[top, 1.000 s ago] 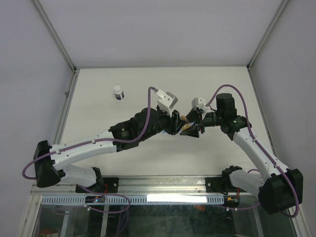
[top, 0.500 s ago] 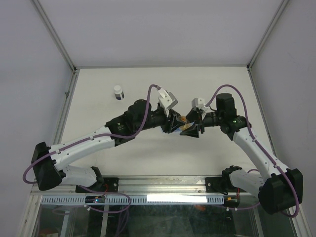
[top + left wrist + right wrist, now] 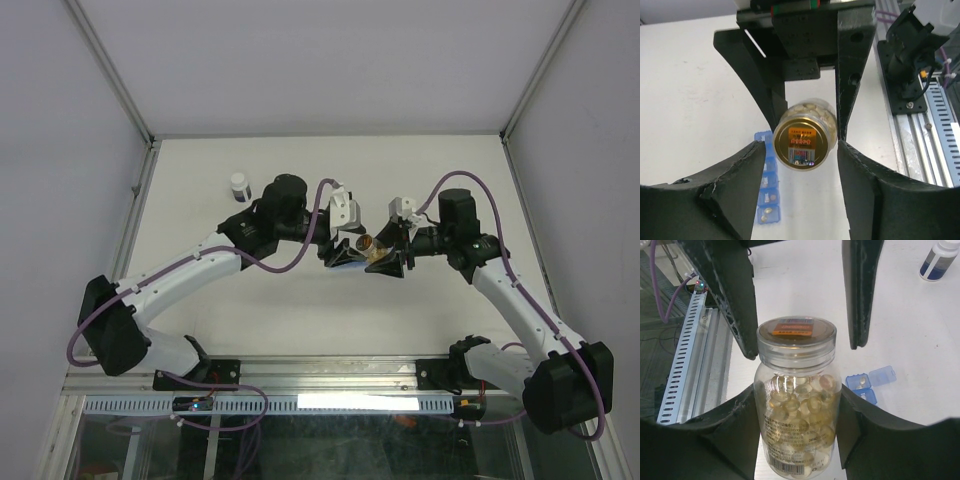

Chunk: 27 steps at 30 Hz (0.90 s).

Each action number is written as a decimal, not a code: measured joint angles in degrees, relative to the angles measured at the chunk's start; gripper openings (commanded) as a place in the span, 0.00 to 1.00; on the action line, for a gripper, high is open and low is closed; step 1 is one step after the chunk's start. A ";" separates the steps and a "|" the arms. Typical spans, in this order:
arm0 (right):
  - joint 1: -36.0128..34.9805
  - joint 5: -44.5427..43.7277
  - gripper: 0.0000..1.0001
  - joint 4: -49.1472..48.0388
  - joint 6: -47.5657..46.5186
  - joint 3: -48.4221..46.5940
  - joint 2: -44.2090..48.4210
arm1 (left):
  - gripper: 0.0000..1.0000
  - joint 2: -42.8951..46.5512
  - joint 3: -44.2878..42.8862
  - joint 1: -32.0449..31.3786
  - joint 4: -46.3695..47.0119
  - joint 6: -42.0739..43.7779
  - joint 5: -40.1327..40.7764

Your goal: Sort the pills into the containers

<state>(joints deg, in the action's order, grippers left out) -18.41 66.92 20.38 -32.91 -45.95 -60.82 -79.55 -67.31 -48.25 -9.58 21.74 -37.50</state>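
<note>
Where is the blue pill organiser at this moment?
The blue pill organiser lies on the white table, near its middle, beneath the raised pill bottle. The right wrist view shows it just right of the bottle.

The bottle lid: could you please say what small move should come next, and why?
Probably close the left gripper on the lid and twist: the lid sits on the bottle, which the right gripper holds, and the left fingers flank it loosely.

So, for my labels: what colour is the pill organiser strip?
Translucent blue; the organiser strip shows best in the left wrist view.
</note>
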 measured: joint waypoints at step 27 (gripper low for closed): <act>0.17 0.46 0.00 -0.31 0.04 0.00 0.00 | 0.91 16.98 18.08 -13.49 17.57 -40.70 38.58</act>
<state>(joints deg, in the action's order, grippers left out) -18.24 67.37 20.08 -32.86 -45.95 -60.82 -62.57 -49.23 -61.73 7.99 -18.96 1.08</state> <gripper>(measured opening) 0.550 0.896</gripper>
